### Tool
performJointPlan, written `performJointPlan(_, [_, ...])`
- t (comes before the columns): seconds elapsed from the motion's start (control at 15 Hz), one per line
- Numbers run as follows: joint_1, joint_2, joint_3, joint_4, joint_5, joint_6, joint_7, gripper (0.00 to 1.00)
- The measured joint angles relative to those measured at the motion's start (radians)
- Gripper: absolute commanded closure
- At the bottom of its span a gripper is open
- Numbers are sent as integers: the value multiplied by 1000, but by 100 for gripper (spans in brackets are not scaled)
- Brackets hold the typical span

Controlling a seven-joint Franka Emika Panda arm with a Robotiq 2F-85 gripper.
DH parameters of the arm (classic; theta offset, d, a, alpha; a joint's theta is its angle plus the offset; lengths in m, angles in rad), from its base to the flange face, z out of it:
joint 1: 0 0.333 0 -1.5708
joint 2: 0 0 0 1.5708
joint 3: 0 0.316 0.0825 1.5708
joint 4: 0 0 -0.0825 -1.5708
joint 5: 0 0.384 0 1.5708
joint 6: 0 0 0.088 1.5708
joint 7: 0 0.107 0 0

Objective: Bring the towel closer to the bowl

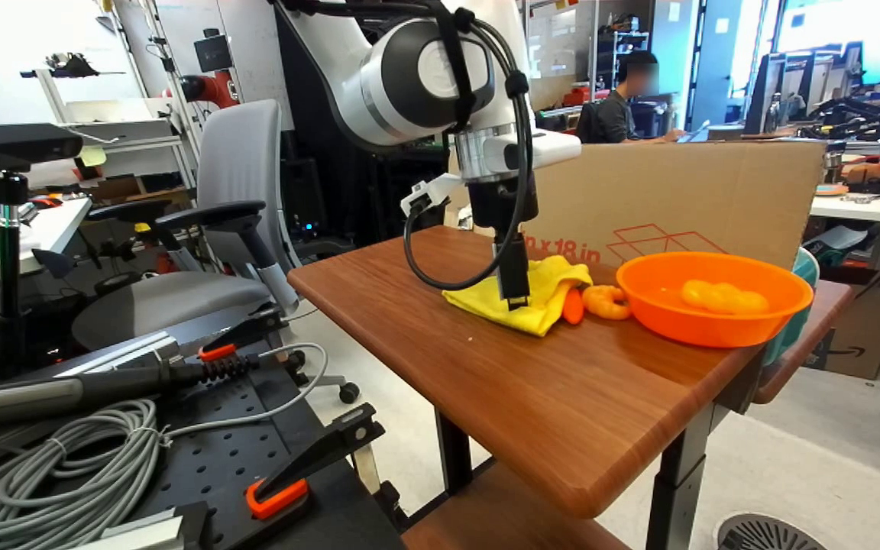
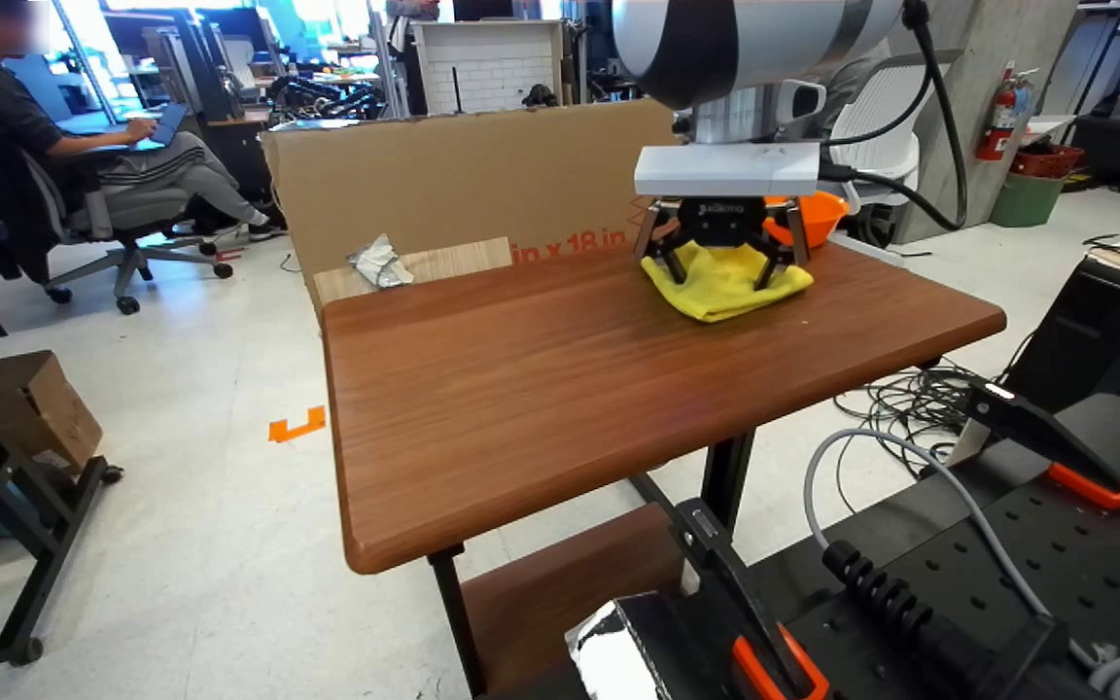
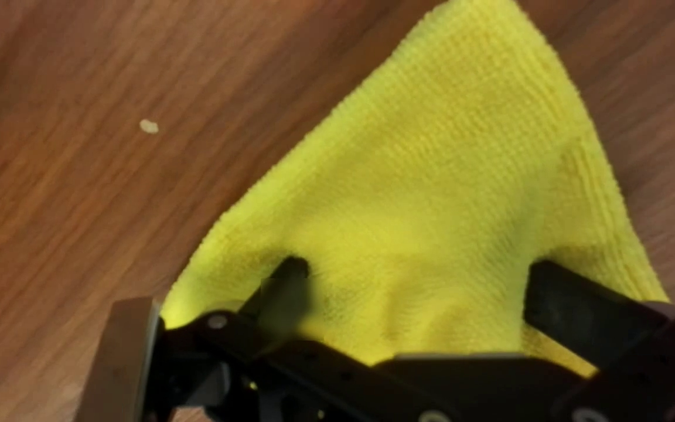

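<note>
On the table (image 1: 562, 416) I have the bowl (image 1: 703, 333) near an edge and the towel (image 3: 443, 164) near it but apart — I judge the reach done, with the grasp and the shift toward the bowl both still to do. Towel: bright yellow, nubby, rumpled toward the bowl, humped where the gripper (image 2: 721, 280) sits over it, fingers (image 3: 580, 305) spread apart — nothing pinched that I can see. Two small orange pieces (image 1: 605, 303) lie between towel and bowl.

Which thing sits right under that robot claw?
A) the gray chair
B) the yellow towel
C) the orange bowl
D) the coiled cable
B: the wrist view shows the open gripper directly over the yellow towel, with cloth visible across its gap.
</note>
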Motion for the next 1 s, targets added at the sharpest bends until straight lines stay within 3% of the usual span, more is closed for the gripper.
performJointPlan(1.0, [10,-152,9,-169,1,137,-3,0])
